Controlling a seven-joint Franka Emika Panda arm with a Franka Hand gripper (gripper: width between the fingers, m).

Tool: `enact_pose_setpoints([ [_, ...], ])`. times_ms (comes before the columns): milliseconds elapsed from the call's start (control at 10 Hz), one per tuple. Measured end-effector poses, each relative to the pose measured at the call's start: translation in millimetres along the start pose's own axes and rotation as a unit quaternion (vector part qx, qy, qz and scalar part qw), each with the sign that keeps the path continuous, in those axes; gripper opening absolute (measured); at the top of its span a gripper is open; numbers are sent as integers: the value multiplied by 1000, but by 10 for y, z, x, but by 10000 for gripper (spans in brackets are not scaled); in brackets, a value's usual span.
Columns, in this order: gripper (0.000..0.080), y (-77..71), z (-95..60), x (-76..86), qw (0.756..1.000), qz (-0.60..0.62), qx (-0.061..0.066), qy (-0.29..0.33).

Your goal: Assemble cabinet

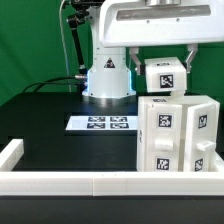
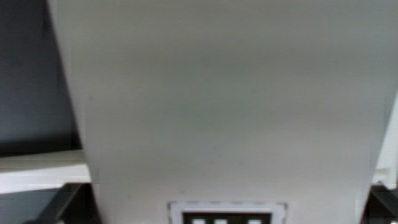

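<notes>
- White tagged plastic block (image 1: 163, 78) is pinched between the fingers of my gripper (image 1: 164, 62), above the large white boxy cabinet body (image 1: 176, 138) by the table's near edge, towards the exterior view's right corner.
- I'd square its edges to the body, then lower slowly.

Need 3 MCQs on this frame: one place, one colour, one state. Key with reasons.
1. Where is the marker board relative to the cabinet?
A. to the exterior view's left
B. to the exterior view's right
C. on top of it

2. Backdrop colour?
A. red
B. green
C. white

3. The block is:
A. flat on the table
B. on the marker board
C. between the gripper's fingers, above the cabinet

Key: 1A, the marker board lies left of the cabinet. 2B, the backdrop reads green. 3C, the gripper flanks the block, which hangs over the cabinet.
</notes>
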State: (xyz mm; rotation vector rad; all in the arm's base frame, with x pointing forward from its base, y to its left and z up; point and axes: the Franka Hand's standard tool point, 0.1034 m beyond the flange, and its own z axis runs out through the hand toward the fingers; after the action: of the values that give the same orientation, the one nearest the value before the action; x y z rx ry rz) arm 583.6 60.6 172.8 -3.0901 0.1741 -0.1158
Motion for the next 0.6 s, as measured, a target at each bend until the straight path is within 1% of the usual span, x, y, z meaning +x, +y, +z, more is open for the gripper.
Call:
enact_pose_setpoints([
  [100,560,-45,8,14,1000,-26,-5,1],
  [200,560,-77,9,8,1000,-28,-5,1],
  [400,560,-69,9,10,1000,-27,-5,1],
  [600,560,-118,16,41,999,-40,-3,20],
])
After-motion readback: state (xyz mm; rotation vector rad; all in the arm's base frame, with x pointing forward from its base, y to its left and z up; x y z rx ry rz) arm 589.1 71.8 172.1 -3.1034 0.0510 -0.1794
